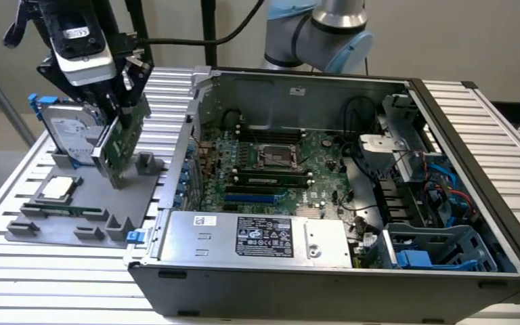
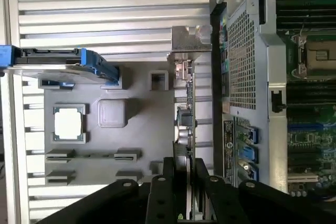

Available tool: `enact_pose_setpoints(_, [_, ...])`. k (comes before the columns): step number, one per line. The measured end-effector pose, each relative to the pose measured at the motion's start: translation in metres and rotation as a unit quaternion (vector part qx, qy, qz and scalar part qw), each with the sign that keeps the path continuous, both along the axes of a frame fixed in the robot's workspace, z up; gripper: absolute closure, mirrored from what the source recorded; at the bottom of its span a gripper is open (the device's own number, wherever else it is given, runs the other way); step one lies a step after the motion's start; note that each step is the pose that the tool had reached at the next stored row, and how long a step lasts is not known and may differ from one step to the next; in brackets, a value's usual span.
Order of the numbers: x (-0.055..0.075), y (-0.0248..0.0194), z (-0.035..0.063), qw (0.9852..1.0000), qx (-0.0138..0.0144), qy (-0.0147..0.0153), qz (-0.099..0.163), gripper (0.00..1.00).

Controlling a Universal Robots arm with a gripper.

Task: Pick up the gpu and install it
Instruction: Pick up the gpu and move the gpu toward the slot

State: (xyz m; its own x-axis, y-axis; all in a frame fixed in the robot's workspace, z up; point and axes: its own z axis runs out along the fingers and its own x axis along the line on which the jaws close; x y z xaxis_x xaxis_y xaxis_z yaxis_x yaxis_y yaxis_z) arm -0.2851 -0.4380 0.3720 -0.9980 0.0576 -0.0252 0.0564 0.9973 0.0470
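The gpu is a green card with a dark face, held upright on edge over the grey holder tray at the exterior view's left. My gripper is shut on its upper edge. Its lower corner hangs close above the tray; I cannot tell whether it touches. In the wrist view the gpu shows edge-on, its silver bracket at the far end, and my gripper clamps it between black fingers. The open computer case lies to the exterior view's right, with its motherboard exposed.
On the tray stand a silver hard drive with blue frame, a processor chip and a memory stick. The case's side wall rises right beside the card. A power supply and cables fill the case's near and right parts.
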Motion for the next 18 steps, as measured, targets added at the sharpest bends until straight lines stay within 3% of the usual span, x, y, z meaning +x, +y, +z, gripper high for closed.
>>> enact_pose_setpoints(13, [0.053, -0.0020, 0.0591, 1.0000, 0.0000, 0.0015, 0.000, 1.00])
enact_pose_setpoints(18, [0.076, -0.0027, 0.0657, 1.0000, 0.0001, 0.0015, 0.000, 1.00])
